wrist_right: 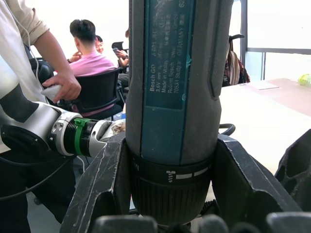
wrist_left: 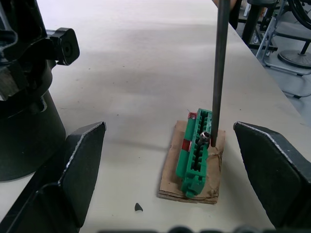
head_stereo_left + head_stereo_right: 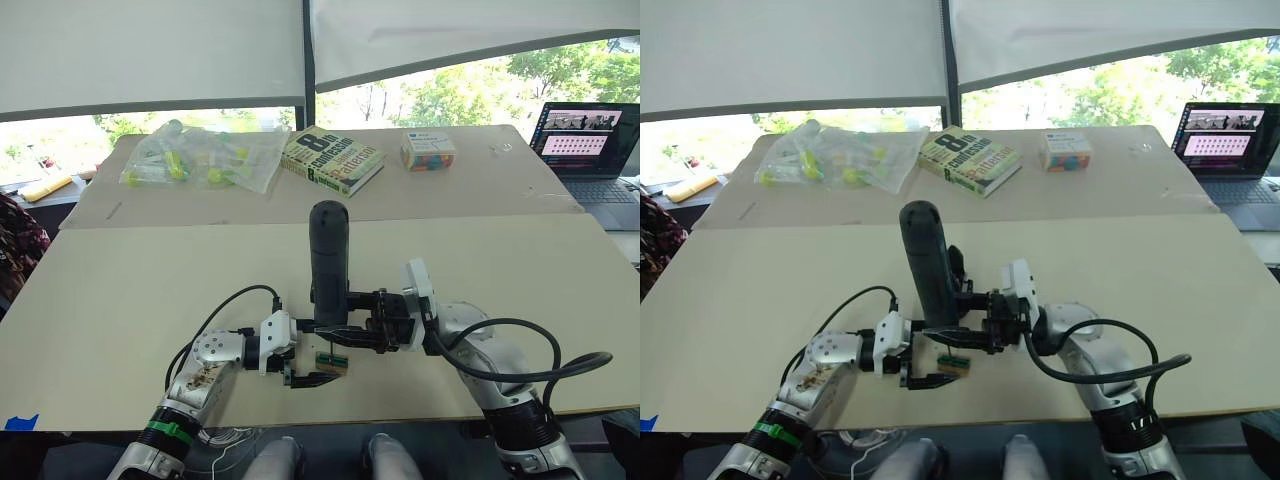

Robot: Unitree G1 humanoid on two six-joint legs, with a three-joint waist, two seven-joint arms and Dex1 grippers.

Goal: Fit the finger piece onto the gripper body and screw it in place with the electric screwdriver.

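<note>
The right gripper [image 3: 345, 335] fingers clamped the upright electric screwdriver [image 3: 328, 255], bit at the green block [image 2: 197, 148]; the left gripper [image 2: 170, 170] fingers stood apart around that block.

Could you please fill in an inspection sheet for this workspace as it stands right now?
Surface: tan table, bare at the near left.
Job's things: screwdriver upright, its bit just beside a screw in the green block; gripper body beside it.
Clutter: book, bag of small parts, small box, laptop on the far table.
Grippers: right gripper clamps the screwdriver; left gripper open, its fingers either side of the block.
Cables: black cables loop off both arms.
Surroundings: windows with blinds, seated people.
</note>
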